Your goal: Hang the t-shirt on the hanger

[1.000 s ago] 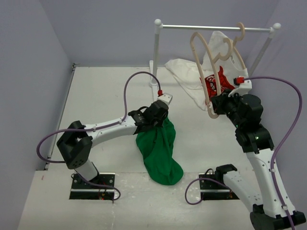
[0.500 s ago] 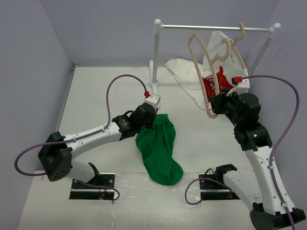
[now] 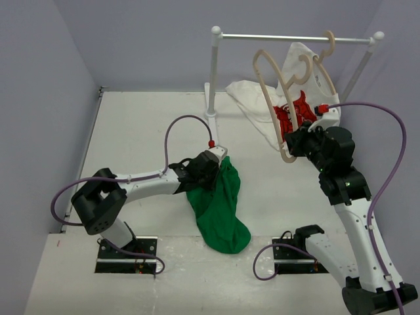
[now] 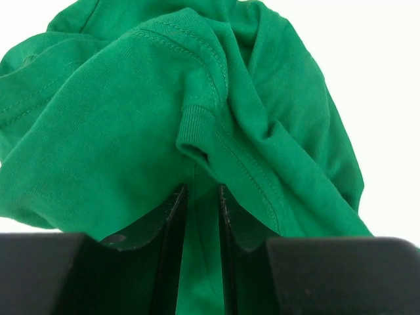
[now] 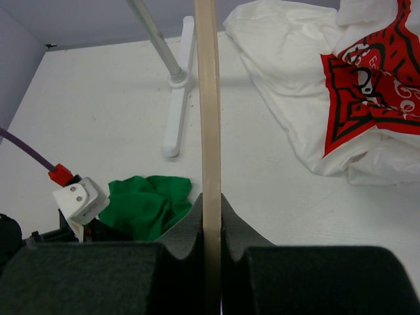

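The green t-shirt (image 3: 220,210) lies bunched on the white table, its top end under my left gripper (image 3: 210,167). In the left wrist view the fingers (image 4: 172,216) are just above a fold of the green t-shirt (image 4: 131,118), and the left gripper (image 4: 200,191) is slightly open. My right gripper (image 3: 293,141) is shut on the pale wooden hanger (image 3: 270,108) and holds it tilted in the air right of the t-shirt. In the right wrist view the hanger's bar (image 5: 208,98) runs up from the closed right gripper (image 5: 211,200), with the t-shirt (image 5: 147,203) below left.
A white clothes rail (image 3: 289,38) on a post (image 3: 213,72) stands at the back. A white shirt with a red graphic (image 3: 292,111) hangs from it on a second hanger (image 3: 330,41) and spreads onto the table. Purple walls close both sides.
My left arm swung outward and came back, and its gripper now sits slightly nearer and lower over the t-shirt's top. The hanger's top has tilted a little to the left.
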### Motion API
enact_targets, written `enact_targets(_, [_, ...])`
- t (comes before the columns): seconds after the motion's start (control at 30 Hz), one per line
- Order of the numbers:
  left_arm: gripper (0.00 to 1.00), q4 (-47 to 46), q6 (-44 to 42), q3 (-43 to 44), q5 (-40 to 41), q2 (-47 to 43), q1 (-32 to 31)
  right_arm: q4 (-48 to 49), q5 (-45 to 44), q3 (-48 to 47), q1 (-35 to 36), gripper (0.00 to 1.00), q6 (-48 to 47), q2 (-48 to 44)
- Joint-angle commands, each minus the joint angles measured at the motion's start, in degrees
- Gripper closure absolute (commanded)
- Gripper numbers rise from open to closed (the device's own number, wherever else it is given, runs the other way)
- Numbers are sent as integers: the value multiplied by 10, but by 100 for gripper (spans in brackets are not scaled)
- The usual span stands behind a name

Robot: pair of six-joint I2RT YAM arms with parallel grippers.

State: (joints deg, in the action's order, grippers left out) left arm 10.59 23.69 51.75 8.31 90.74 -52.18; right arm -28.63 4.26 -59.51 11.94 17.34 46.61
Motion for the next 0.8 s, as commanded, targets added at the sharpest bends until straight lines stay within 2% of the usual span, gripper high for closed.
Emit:
enact_targets(0.0, [65, -4, 11, 30, 22, 7, 1, 38, 15, 0, 0, 100, -3, 1])
enact_targets(0.1, [56, -2, 12, 29, 19, 0, 1, 38, 18, 0, 0, 100, -3, 3])
enact_targets(0.23, [59, -3, 12, 29, 13, 7, 1, 40, 22, 0, 0, 100, -4, 3])
enact_targets(0.37, [80, 2, 12, 32, 20, 21, 1, 39, 22, 1, 0, 100, -5, 1])
enact_targets(0.4, [81, 5, 12, 33, 21, 22, 1, 39, 22, 2, 0, 100, -6, 1])
enact_targets(0.47, [90, 15, 13, 38, 43, 21, 1, 39, 23, 2, 0, 100, -6, 1])
enact_targets(0.63, [97, 47, 17, 51, 98, -2, 2, 41, 38, 2, 0, 100, -4, 2])
enact_targets(0.77, [100, 69, 26, 64, 129, -40, 21, 48, 88, 8, 1, 100, 3, 4])
